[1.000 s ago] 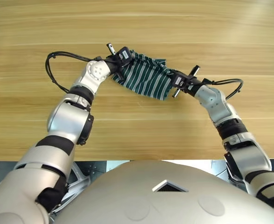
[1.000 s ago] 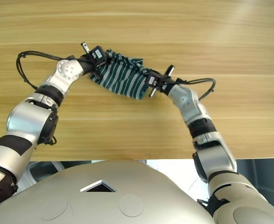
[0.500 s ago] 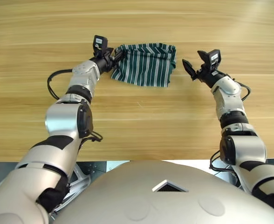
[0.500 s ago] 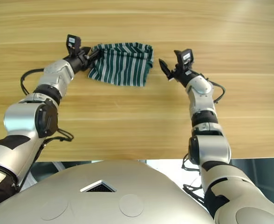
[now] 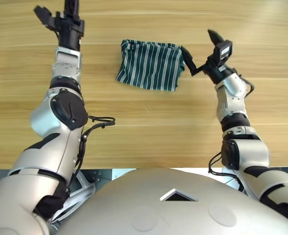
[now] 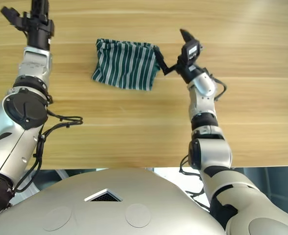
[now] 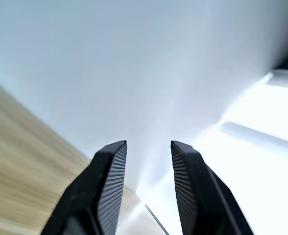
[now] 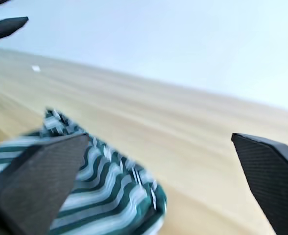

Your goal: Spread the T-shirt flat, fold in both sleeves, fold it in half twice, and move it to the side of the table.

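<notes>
- The T-shirt [image 5: 151, 65] lies on the wooden table [image 5: 134, 127] as a small striped packet, out toward the far middle of the top. Its neat shape suggests the folds are done and only the move to the side is open.
- The near edge of the packet looks a little ragged and slanted, so the layers are probably loose and could slip apart if pushed carelessly.
- The right gripper [image 5: 198, 41] sits just beside the shirt's right edge with its fingers wide apart and nothing between them. One finger [image 5: 190, 61] points at the shirt's far right corner; I cannot tell whether it touches the cloth.
- In the right wrist view the striped cloth [image 8: 95, 196] lies close under one finger [image 8: 36, 181], which suits a push or a fresh grip on that edge.
- The left gripper [image 5: 56, 12] is held high and well apart from the shirt, off to the far left. Its fingers [image 7: 109, 191] are parted on nothing, and it is still moving.
</notes>
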